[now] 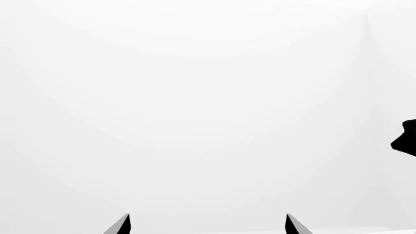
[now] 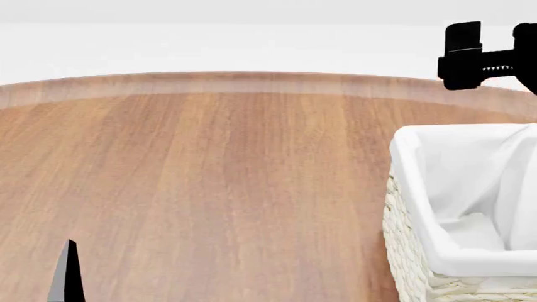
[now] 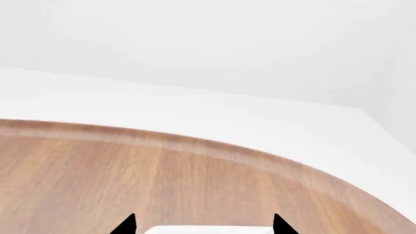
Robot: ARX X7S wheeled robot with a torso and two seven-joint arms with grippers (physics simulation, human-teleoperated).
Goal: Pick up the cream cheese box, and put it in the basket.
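Observation:
The basket point(image 2: 404, 251) stands at the near right of the wooden table, its white liner folded over the rim. My right gripper point(image 3: 204, 225) hangs over the basket's far side and shows as a black shape point(image 2: 478, 56) in the head view. The basket's white liner fills the gap between its fingertips, but the gripper is open and empty. Only the liner's edge shows. My left gripper point(image 1: 208, 225) is open and holds nothing. It faces a blank white wall, and one of its fingertips point(image 2: 69, 274) shows at the near left.
The round wooden table point(image 2: 210, 176) curves away to a far edge with a white floor and wall beyond. A black part point(image 1: 404, 139), probably of the other arm, shows at the edge of the left wrist view.

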